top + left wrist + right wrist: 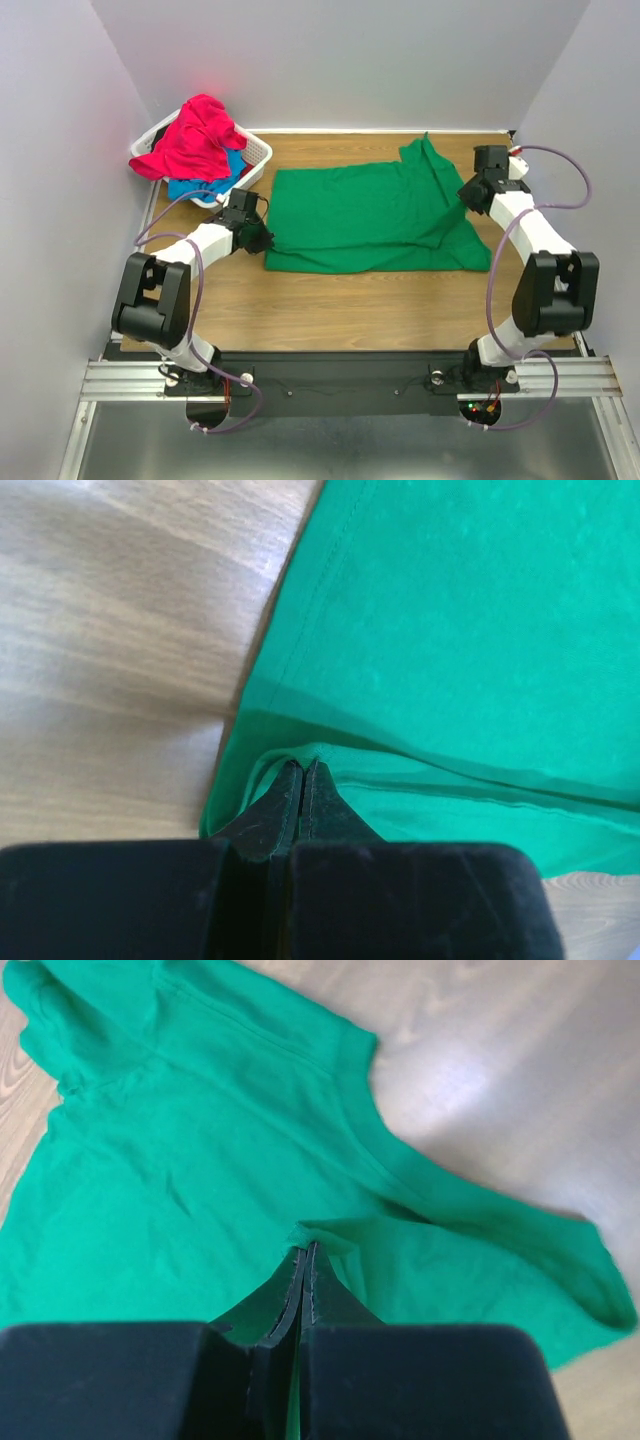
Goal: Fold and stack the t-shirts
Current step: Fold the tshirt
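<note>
As it lies spread on wooden tabletop [330,300], bright green cloth t-shirt [370,215] is pinched by both claws: L gripper [303,770] twd left edge, R gripper [306,1253] twd right edge.

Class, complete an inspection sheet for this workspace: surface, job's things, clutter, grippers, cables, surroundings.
Surface: wooden table.
Job's things: green t-shirt spread mid-table; pinkish-red t-shirt and blue t-shirt heaped in white basket, far left.
Clutter: nothing seen.
Grippers: left gripper shut on the shirt's left edge; right gripper shut on its right side.
Cables: purple-grey cables loop beside both arms.
Surroundings: plain white walls on three sides.
</note>
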